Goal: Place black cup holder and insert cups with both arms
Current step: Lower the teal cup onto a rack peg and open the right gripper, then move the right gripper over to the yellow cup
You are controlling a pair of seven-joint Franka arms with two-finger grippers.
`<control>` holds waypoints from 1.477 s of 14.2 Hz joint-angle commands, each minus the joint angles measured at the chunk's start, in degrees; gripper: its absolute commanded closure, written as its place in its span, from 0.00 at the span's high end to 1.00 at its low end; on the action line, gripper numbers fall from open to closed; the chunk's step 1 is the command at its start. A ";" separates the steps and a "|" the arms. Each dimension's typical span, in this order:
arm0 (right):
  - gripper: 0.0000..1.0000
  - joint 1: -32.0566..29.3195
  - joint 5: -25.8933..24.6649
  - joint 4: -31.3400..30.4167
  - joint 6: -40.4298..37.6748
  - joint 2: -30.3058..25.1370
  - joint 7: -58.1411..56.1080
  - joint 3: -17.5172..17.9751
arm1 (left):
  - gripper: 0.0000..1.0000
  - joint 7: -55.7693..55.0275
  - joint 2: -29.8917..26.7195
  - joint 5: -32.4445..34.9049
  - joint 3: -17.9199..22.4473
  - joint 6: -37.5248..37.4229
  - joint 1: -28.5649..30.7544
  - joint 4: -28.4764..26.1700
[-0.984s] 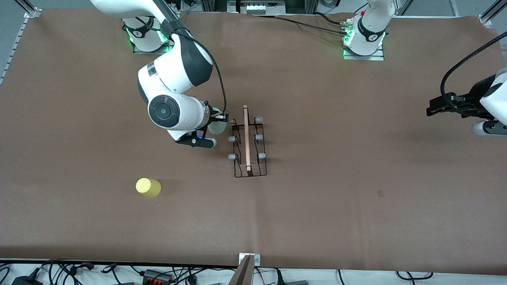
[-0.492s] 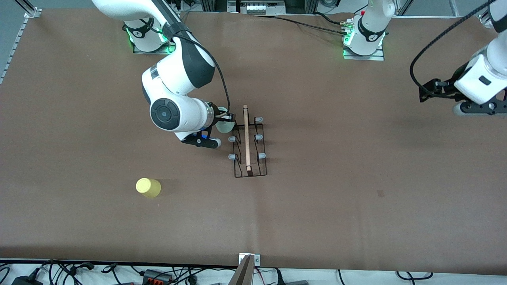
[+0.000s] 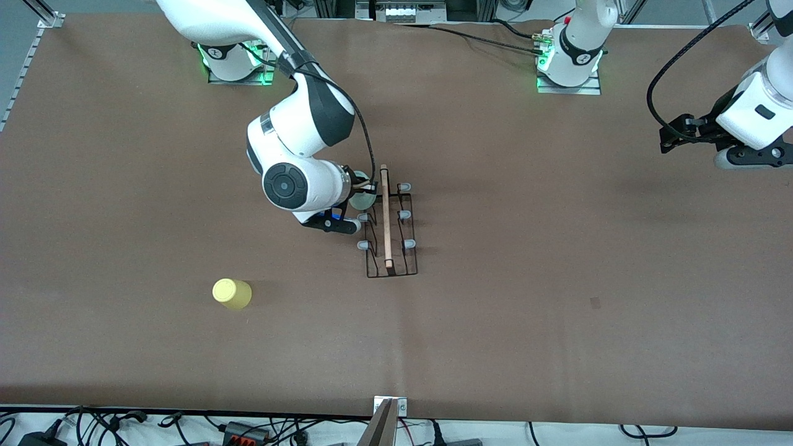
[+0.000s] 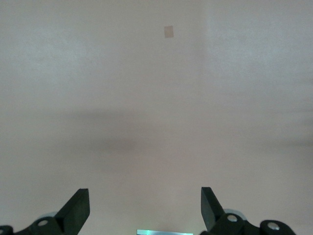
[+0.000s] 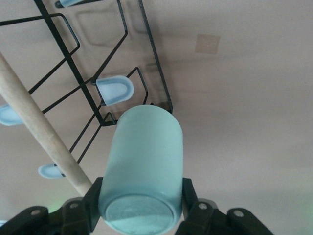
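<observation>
The black cup holder stands mid-table, its light wooden rod on top and grey-tipped pegs along both sides. My right gripper is shut on a pale mint green cup, held upside down over the rack's end nearest the robots' bases. In the right wrist view the cup sits between the fingers, its mouth close to a peg beside the rod. A yellow cup stands on the table nearer the camera. The light blue cup is out of view. My left gripper is open and empty.
The left arm waits over bare brown table at its own end. A small square patch marks the table surface, also in the left wrist view. Cables and a metal bracket lie along the edge nearest the camera.
My right gripper has carried the mint cup toward the rack until it is beside the wooden rod. My left arm shifted away from the camera, then held.
</observation>
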 commanded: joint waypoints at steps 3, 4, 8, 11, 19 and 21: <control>1.00 1.18 -0.77 1.19 0.84 1.95 1.63 -0.49 | 1.00 0.84 0.03 -1.21 0.77 0.62 -0.58 -0.19; 1.00 1.18 -0.77 1.37 0.75 1.52 2.33 -0.75 | 1.00 0.84 -0.05 -1.22 0.86 0.45 -0.49 -0.19; 1.00 0.40 -3.74 5.14 -0.48 -0.50 6.81 -2.07 | 1.00 0.75 0.21 -1.57 0.77 0.80 -0.41 -0.19; 1.00 0.13 -9.72 6.20 0.31 -1.04 6.91 -8.73 | 1.00 0.84 0.21 -1.66 0.77 0.80 -0.40 -0.19; 1.00 -11.63 -10.17 6.29 14.37 5.46 -14.93 -15.44 | 1.00 0.84 0.21 -1.66 0.77 0.80 -0.32 -0.19; 1.00 -13.84 -10.09 6.29 15.59 7.22 -22.85 -15.35 | 1.00 0.84 0.21 -1.66 0.77 0.80 -0.40 -0.19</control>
